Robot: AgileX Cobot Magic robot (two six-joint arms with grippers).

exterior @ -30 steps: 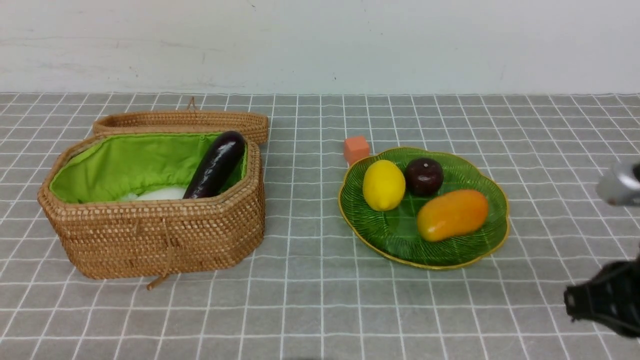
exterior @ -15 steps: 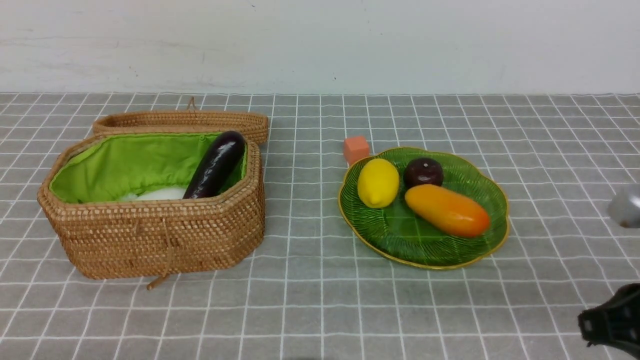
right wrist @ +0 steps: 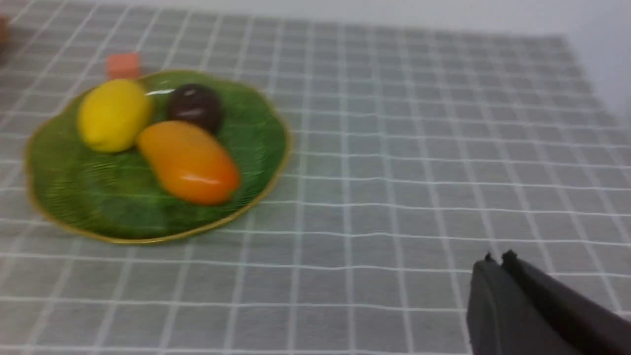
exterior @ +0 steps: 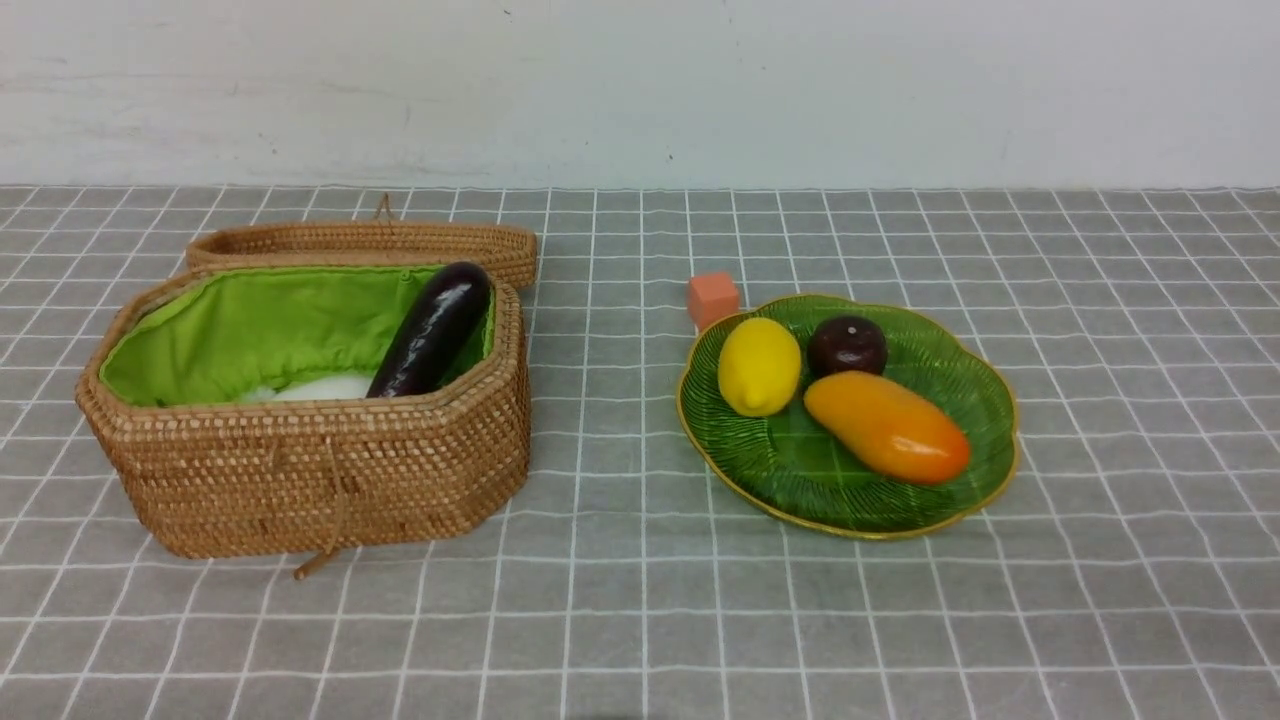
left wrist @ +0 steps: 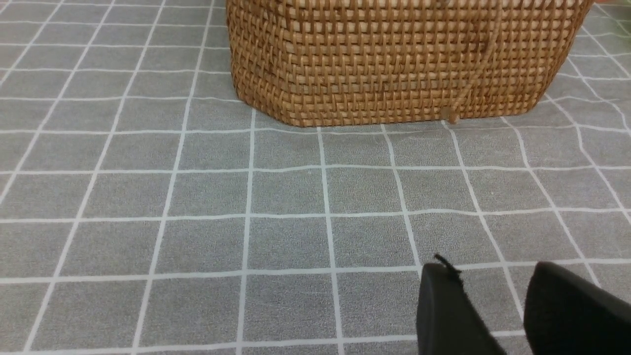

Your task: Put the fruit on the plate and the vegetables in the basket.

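The fruit lies on the green plate point(exterior: 800, 475): a yellow lemon point(exterior: 758, 365), a dark maroon fruit point(exterior: 847, 345) and an orange mango point(exterior: 886, 427). The open wicker basket point(exterior: 300, 480) holds a purple eggplant point(exterior: 435, 325) leaning on its rim and a white radish point(exterior: 320, 388) low inside. Neither gripper shows in the front view. My left gripper point(left wrist: 493, 276) hovers over the cloth near the basket's wall point(left wrist: 394, 59), open and empty. My right gripper point(right wrist: 498, 259) is shut on nothing, well off to the side of the plate point(right wrist: 74, 197), lemon point(right wrist: 113, 116) and mango point(right wrist: 190, 162).
A small orange cube point(exterior: 712, 297) sits on the cloth just behind the plate. The basket's woven lid point(exterior: 370, 245) lies behind the basket. A grey checked cloth covers the table up to a white wall.
The right arm has drawn back and left the front view at the lower right. The mango has turned on the plate and settled against the lemon, which shifted slightly left.
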